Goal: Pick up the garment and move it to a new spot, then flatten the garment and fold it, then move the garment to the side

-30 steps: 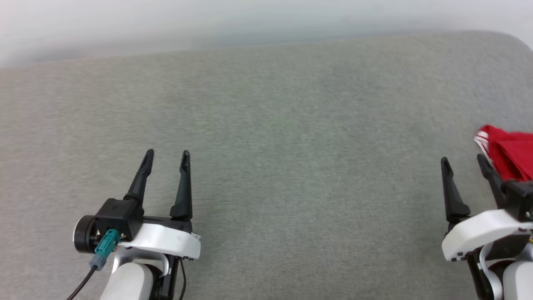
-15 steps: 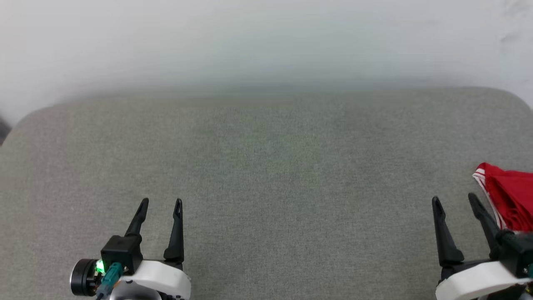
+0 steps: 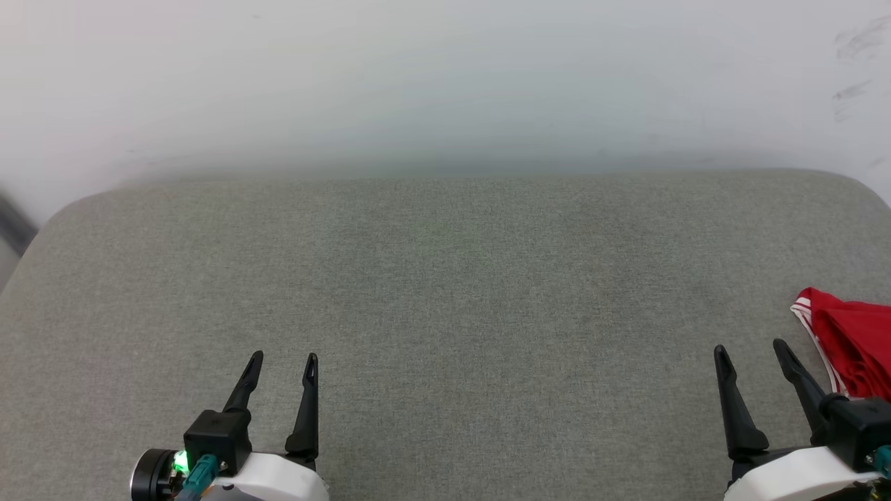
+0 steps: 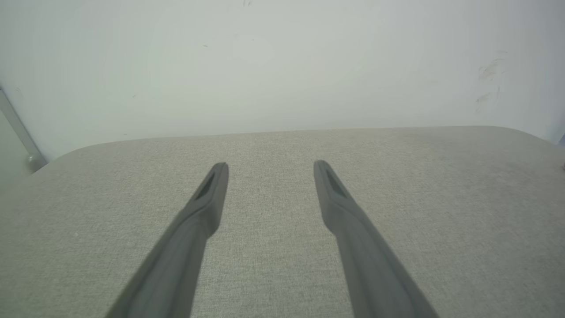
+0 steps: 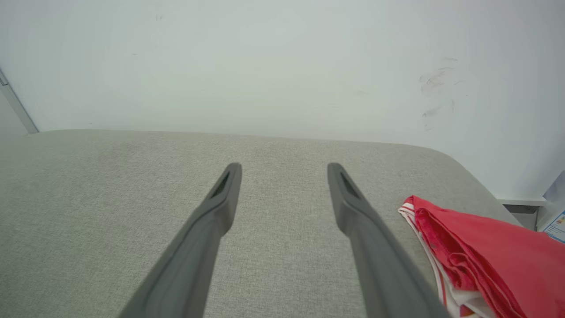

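On the grey cushion point(image 3: 445, 278), left tool point(image 3: 284, 357) and right tool point(image 3: 749, 346) gape empty, garment point(image 3: 860, 337) beside the latter.

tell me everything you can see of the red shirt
The garment is a red shirt of soft, thin-looking fabric, lying in layered folds, not spread out, with red-and-white striped trim along its left edge and white cloth underneath. It rests on the grey upholstered surface at the robot's far right, partly cut off by the picture's edge. The right gripper stands open beside it, not holding it.
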Robot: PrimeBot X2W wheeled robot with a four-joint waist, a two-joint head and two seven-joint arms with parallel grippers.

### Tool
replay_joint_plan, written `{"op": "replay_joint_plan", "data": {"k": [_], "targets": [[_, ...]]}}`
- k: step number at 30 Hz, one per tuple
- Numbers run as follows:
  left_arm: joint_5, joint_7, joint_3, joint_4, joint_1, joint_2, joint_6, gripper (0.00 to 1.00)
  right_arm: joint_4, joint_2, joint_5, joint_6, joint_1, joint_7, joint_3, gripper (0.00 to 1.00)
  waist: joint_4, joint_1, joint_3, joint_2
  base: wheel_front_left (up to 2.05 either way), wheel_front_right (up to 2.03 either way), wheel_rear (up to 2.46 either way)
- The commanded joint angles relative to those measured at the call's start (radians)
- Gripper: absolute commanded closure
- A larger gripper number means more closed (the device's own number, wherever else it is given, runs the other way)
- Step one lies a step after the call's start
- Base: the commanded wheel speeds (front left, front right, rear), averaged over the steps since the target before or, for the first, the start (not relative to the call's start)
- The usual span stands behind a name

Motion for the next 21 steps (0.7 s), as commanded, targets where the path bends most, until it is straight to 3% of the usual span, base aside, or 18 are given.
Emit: {"op": "replay_joint_plan", "data": {"k": [1, 16, 17, 21], "targets": [[-0.005, -0.006, -0.002, 0.003, 0.003, 0.0, -0.005, 0.0, -0.003, 0.004, 0.0, -0.001, 0.011, 0.002, 0.002, 0.0, 0.0, 0.0001, 0.002, 0.0, 0.0, 0.0, 0.0], [-0.009, -0.007, 0.003, -0.011, -0.008, 0.006, -0.004, 0.0, 0.005, 0.004, 0.003, -0.001, -0.007, -0.014, 0.01, 0.0, -0.003, 0.0001, 0.022, 0.0, 0.0, 0.0, 0.0], [-0.008, 0.001, 0.002, -0.004, 0.0, 0.001, -0.002, 1.0, 0.01, 0.0, 0.008, 0.0, -0.002, -0.01, 0.01, 1.0, -0.003, 0.0001, 0.023, 0.0, 0.0, 0.0, 0.0], [-0.027, 0.008, 0.004, 0.014, 0.009, -0.008, -0.005, 1.0, 0.032, 0.0, 0.031, 0.0, 0.002, -0.012, 0.016, 1.0, -0.003, 0.0002, 0.023, 0.0, 0.0, 0.0, 0.0]]}}
